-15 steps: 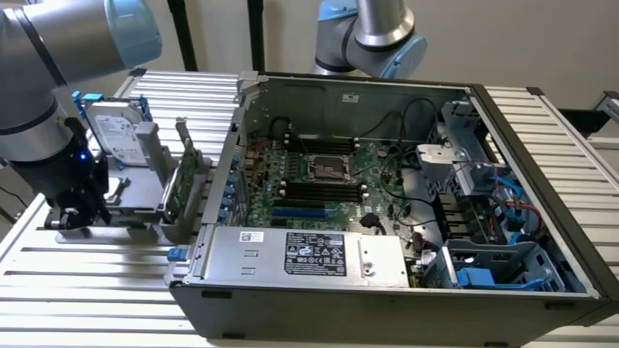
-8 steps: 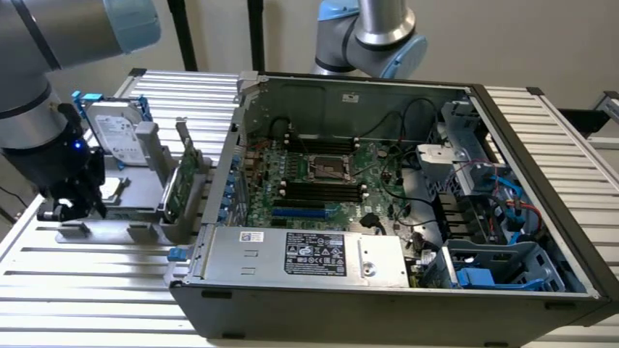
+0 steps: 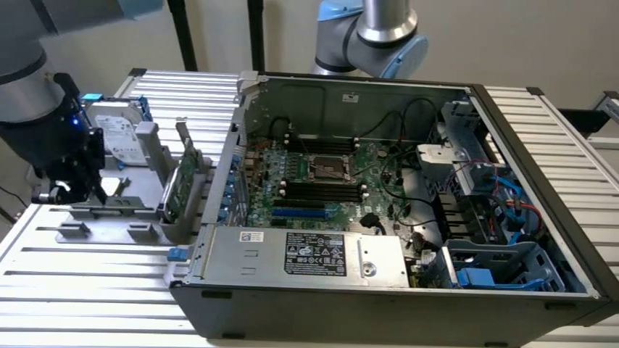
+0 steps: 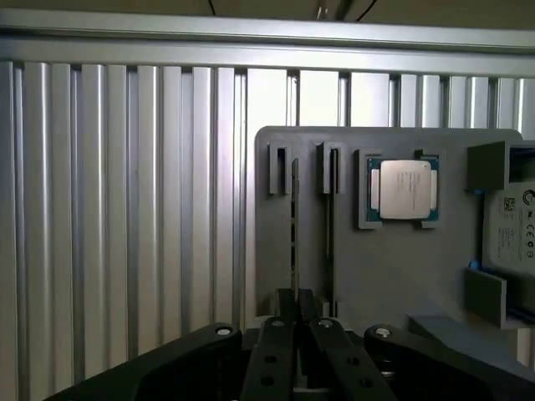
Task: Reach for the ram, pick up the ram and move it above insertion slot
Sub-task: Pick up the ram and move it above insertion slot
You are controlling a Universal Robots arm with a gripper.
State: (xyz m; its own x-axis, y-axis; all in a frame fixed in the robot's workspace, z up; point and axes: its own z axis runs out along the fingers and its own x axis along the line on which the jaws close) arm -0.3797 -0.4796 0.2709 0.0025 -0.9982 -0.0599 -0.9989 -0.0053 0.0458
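Jaws: the black gripper (image 4: pixel 294 305) has its jaws drawn close on the near end of the ram, one on each face of it.
Ram: the thin green circuit-board stick (image 4: pixel 294 225) is held on edge, lifted out of a narrow slot of the flat grey plastic holder (image 4: pixel 393 267). Seen edge-on in the wrist view, it runs straight away from the jaws.
Arm pose: at the exterior view's left, the grey tubular arm (image 3: pixel 25 80) comes down from the upper left corner. The gripper (image 3: pixel 77 194) points downward and sits low at the holder (image 3: pixel 145 217).
Wrist view adds: a second, parallel slot lies just beside the ram's. Beyond it, a square silver processor chip (image 4: pixel 405 190) sits in a recess. A hard drive with a white label (image 4: pixel 512 230) lies at the holder's far side.
Exterior view adds: the silver hard drive (image 3: pixel 118 138) stands propped behind the gripper. A taller green expansion card (image 3: pixel 179 185) stands upright between the holder and the open dark metal computer case (image 3: pixel 290 312). The case's green motherboard (image 3: pixel 329 174) faces up.
Worktop: ribbed aluminium slats (image 4: pixel 125 209) with long, straight, matte grooves (image 3: pixel 87 275).
Far: a second silver and pale blue arm joint (image 3: pixel 382 29) is at the upper centre, behind the case.
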